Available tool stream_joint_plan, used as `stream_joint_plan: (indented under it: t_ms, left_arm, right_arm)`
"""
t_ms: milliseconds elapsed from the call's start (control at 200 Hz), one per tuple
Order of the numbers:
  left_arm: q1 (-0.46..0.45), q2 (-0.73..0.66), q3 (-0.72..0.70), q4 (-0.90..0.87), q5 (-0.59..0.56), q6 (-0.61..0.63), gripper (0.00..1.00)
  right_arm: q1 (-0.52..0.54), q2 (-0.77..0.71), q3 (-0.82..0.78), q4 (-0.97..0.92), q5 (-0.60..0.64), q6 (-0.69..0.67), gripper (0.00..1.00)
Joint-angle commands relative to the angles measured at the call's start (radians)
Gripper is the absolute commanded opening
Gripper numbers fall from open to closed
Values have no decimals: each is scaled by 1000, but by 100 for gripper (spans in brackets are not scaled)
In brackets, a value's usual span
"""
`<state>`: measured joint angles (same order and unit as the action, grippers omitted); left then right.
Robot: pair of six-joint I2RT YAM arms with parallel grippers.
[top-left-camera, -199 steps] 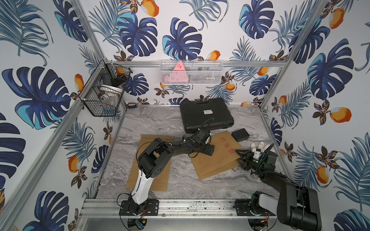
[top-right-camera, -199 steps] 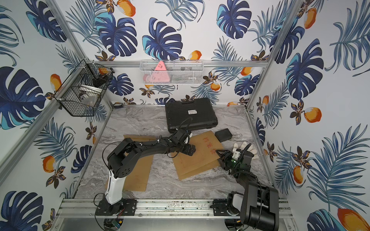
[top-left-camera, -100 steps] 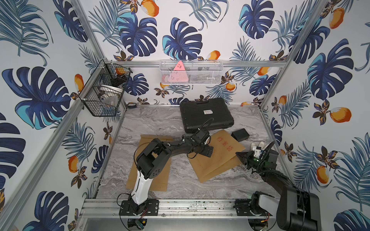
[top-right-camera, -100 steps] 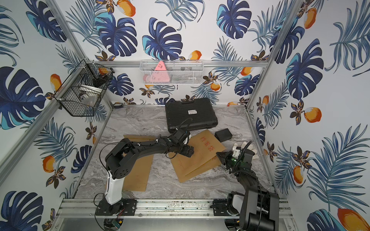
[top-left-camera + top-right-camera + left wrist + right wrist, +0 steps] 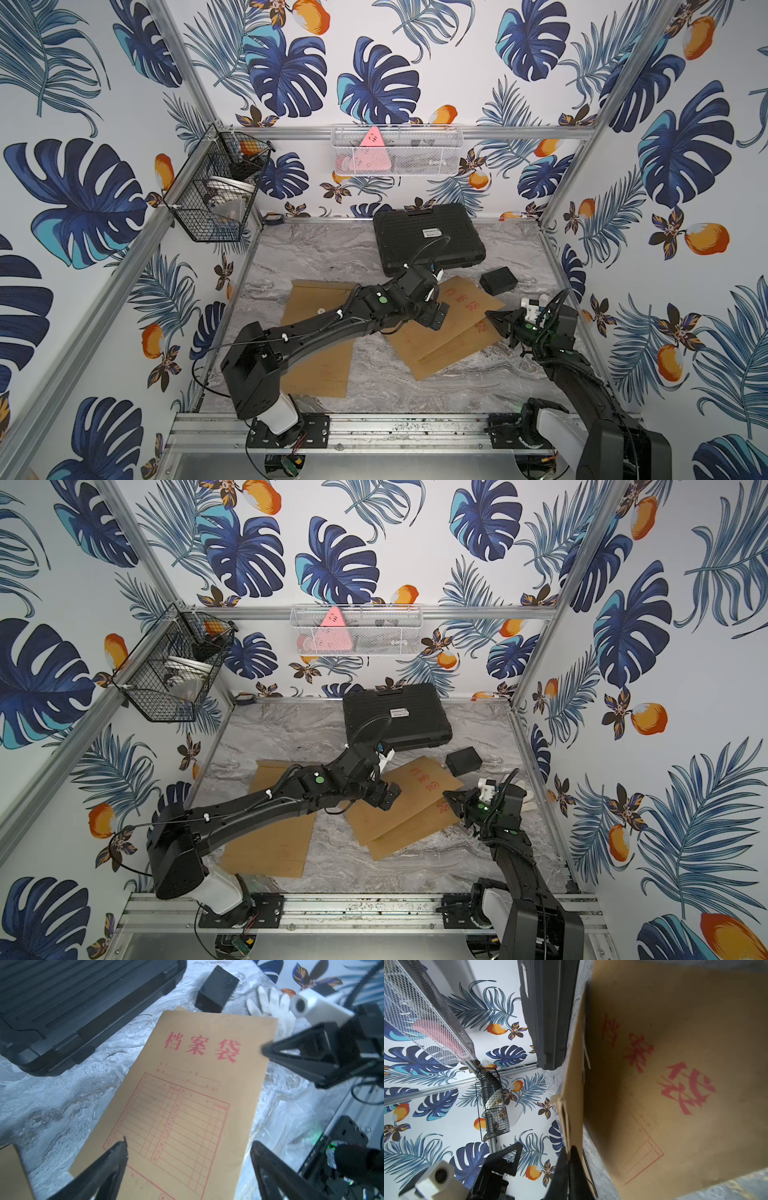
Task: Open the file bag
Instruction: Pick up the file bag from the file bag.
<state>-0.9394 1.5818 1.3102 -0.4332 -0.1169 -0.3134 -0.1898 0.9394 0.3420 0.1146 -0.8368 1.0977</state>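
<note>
Two jaws of the right gripper (image 5: 569, 1152), apart a second ago, now pinch flat on the edge of the file bag (image 5: 455, 334), which lies mid-table before the black case (image 5: 428, 237). That edge has risen, and a second brown layer shows beneath. The left gripper (image 5: 188, 1147) hovers spread wide over the printed face, holding nothing. Opening looks begun, not finished.

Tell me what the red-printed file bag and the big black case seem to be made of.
The file bag looks like brown kraft paper, matte: thin edges, a sheet that bends where it is raised, red ink printed flat on it. The black case is probably moulded hard plastic, slightly glossy: ribbed lid, rounded corners.
</note>
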Motion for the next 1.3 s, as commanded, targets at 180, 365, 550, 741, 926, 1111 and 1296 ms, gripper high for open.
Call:
stream_joint_plan:
  t_ms: [180,365,550,741,926,1111,1296]
  left_arm:
    - [-247,76,84,-165,-267,21,92]
    - [-314,211,242,-260,-442,7,90]
    - [-315,322,344,-324,-553,24,80]
    - [-314,402,411,-372,-618,48,60]
    - [-315,409,435,-377,-639,56,27]
    - [-314,392,428,-383,-655,51,0]
    - [-305,353,401,-374,-655,45,0]
  right_arm:
    - [63,-102,210,-263,147,10,0]
    - [108,-85,261,-319,183,1,0]
    - [124,-103,258,-322,182,32,0]
    - [126,-105,274,-355,179,22,0]
    - [127,-99,280,-362,180,13,0]
    - [127,-98,298,-376,183,-3,0]
    - [127,-99,316,-379,179,-10,0]
